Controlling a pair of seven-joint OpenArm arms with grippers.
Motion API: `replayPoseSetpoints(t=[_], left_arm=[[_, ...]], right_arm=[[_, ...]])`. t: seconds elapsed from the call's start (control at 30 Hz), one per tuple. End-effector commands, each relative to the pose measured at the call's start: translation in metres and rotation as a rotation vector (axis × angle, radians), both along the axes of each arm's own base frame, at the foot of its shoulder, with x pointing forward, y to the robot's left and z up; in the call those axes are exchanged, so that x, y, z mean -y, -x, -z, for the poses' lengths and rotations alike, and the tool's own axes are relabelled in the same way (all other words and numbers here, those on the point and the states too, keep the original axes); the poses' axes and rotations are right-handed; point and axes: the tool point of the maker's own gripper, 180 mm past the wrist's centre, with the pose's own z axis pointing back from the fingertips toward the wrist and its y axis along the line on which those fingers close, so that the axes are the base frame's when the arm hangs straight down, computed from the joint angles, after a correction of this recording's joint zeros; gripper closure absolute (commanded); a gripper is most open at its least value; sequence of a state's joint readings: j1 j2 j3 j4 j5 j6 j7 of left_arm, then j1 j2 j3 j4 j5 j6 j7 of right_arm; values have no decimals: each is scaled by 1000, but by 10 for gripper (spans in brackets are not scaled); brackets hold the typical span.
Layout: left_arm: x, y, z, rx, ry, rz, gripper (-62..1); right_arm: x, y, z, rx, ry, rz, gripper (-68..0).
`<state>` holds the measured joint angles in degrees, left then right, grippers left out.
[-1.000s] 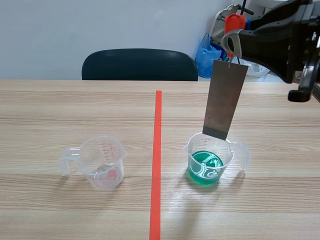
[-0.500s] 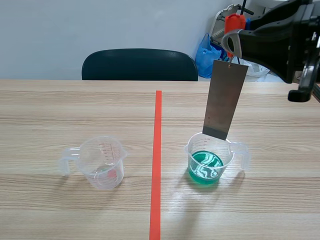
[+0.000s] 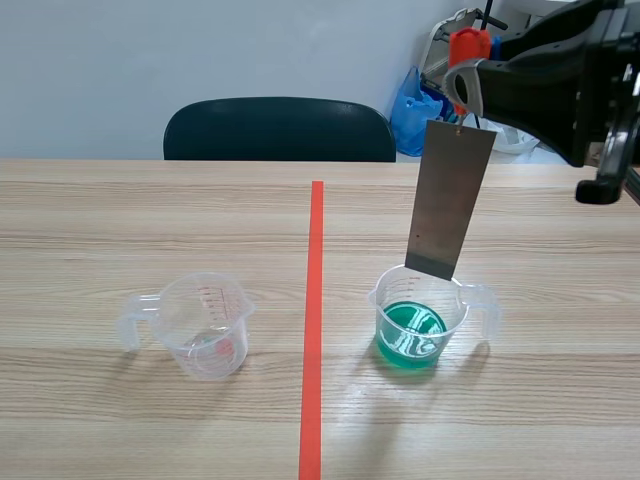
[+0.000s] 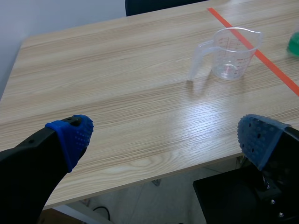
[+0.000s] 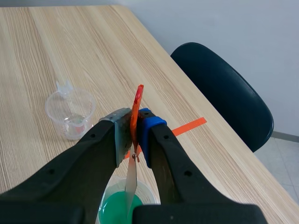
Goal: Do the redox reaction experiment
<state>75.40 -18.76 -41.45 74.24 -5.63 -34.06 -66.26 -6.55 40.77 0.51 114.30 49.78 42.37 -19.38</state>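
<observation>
Beneath the right claw (image 5: 135, 131), clamped on a red tab (image 5: 138, 100), the metal plate (image 3: 450, 200) hangs over the green-liquid cup (image 3: 462, 318).

Bright, diffuse light fills all three views, and the shadows are soft and faint. White curved highlights lie on the liquid in the green beaker (image 3: 420, 322), and a pale sheen spreads over the table (image 3: 150, 430) just on the robot's side of it. Well to its left, the empty beaker (image 3: 205, 325) casts only a weak grey shadow around its base. Above the green beaker, the metal plate (image 3: 450, 200) is evenly lit, dull grey.
</observation>
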Motion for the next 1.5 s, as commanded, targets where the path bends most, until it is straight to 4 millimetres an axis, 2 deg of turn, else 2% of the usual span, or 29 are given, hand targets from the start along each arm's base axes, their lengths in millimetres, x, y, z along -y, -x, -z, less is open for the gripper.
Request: replayPoseSetpoints(t=[0.0, 0.33, 0.73, 1.1, 1.47], left_arm=[[-1, -4, -7, 32, -4, 1, -623], [-1, -4, -7, 32, -4, 1, -623], [-1, -4, -7, 32, -4, 1, -623], [-1, -4, -7, 32, -4, 1, -623], [-1, -4, -7, 32, -4, 1, -623]], right_arm=[[-7, 4, -10, 27, -23, -34, -6], [-34, 6, -14, 37, -38, -112, -6], [-91, 5, -28, 71, -114, -227, -6], [-144, 2, -19, 31, -135, -335, -6], [-177, 6, -14, 6, -155, -376, -6]])
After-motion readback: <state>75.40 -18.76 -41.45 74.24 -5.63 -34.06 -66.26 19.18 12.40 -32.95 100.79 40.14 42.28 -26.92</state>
